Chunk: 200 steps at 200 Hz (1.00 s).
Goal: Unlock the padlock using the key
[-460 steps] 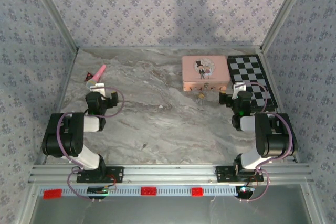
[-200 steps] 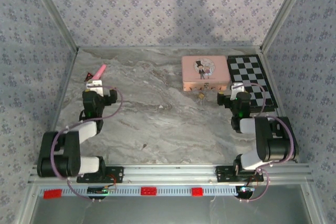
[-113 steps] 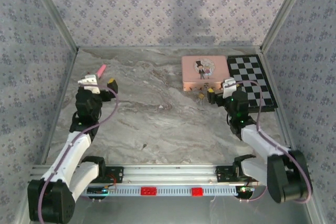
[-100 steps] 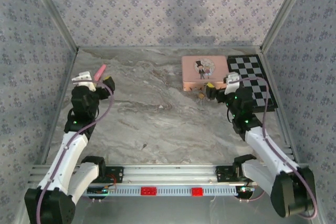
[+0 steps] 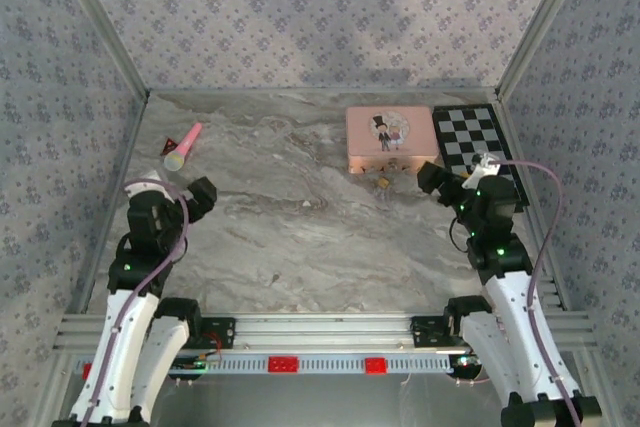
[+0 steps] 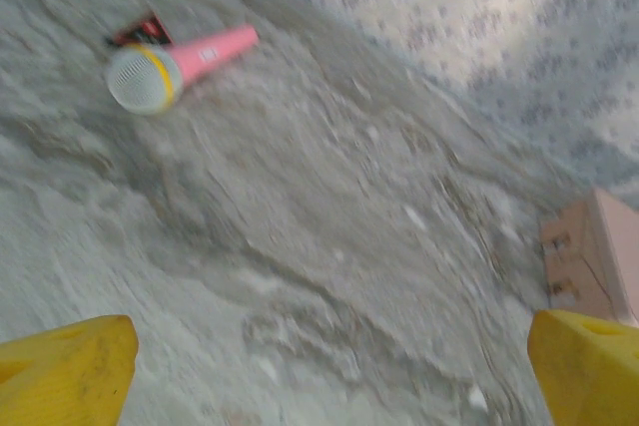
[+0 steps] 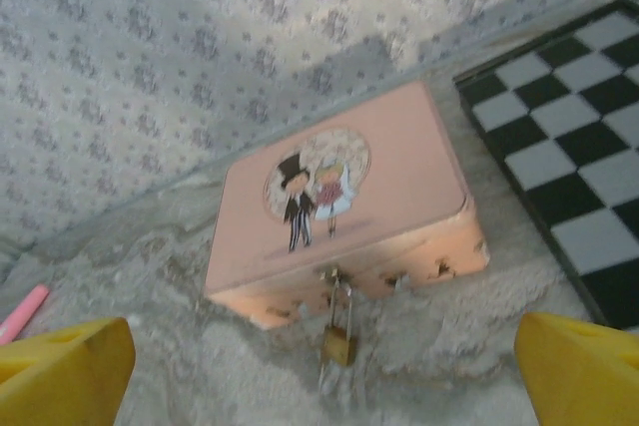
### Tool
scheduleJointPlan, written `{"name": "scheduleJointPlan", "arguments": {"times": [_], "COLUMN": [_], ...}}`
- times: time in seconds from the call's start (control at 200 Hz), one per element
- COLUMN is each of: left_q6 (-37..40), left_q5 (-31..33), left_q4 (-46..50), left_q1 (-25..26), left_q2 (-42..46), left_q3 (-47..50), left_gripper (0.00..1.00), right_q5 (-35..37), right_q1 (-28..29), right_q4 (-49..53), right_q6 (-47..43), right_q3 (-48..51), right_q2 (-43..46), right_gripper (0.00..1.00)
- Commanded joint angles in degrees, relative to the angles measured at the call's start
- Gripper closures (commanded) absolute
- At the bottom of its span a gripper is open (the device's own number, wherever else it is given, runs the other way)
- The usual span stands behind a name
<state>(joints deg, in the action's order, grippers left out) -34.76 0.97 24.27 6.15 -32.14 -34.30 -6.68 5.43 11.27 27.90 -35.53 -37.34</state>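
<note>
Padlock (image 7: 339, 345) hangs at the front clasp of a pink tin (image 7: 344, 192), far right on the table (image 5: 290, 247), long axis running far to near, brass body toward the near edge. Left pincer (image 5: 172, 197) and right pincer (image 5: 452, 179) both stand wide apart, holding nothing; blur hides the padlock's keyhole.

A pink toy microphone (image 6: 175, 62) lay on the marbled table (image 6: 329, 246), a red-and-black scrap (image 6: 140, 30) just to the left of it. A pink tin (image 6: 591, 256) sat near the table's right edge. The yellow jaws of the left gripper (image 6: 324, 376) stood wide apart.
</note>
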Motion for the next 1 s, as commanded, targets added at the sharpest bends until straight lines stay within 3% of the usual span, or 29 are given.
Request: {"name": "scheduleJointPlan", "arguments": {"times": [0.0, 0.11, 0.25, 0.355, 0.51, 0.725, 0.994], "left_q6": [-1.16, -1.78, -1.48, 0.75, 2.90, 4.02, 5.52], "left_q5": [-10.93, -10.97, -4.94, -0.90, 1.67, 0.11, 2.59], "left_q4": [1.59, 1.22, 0.34, 1.31, 2.93, -2.80, 0.53], "left_q1": [1.70, 7.38, 17.64, 21.40, 22.06, 22.05, 22.05], "left_q2": [-0.71, -2.20, -2.94, -2.24, 2.64, 12.01, 23.64], "left_q3": [1.09, 2.75, 4.87, 5.85, 7.43, 14.71, 18.26], "left_gripper": [0.00, 0.00, 0.00, 0.00, 0.00, 0.00, 0.00], "right_q5": [-5.51, -4.27, 0.80, 5.84, 8.65, 7.57, 3.53], "right_q1": [2.89, 9.71, 21.78, 31.18, 41.83, 52.76, 58.56], "right_q4": [5.38, 8.24, 11.44, 12.84, 13.07, 11.12, 11.07], "right_q6": [-0.09, -1.64, -2.98, -3.12, -3.14, -1.45, -1.40], "right_q3": [-2.32, -3.17, -4.17, -4.85, -5.92, -10.79, -20.54], "right_q2": [0.46, -0.69, -4.92, -9.62, -17.91, -31.93, -49.10], "right_gripper": [0.01, 0.01, 0.01, 0.01, 0.01, 0.01, 0.17]}}
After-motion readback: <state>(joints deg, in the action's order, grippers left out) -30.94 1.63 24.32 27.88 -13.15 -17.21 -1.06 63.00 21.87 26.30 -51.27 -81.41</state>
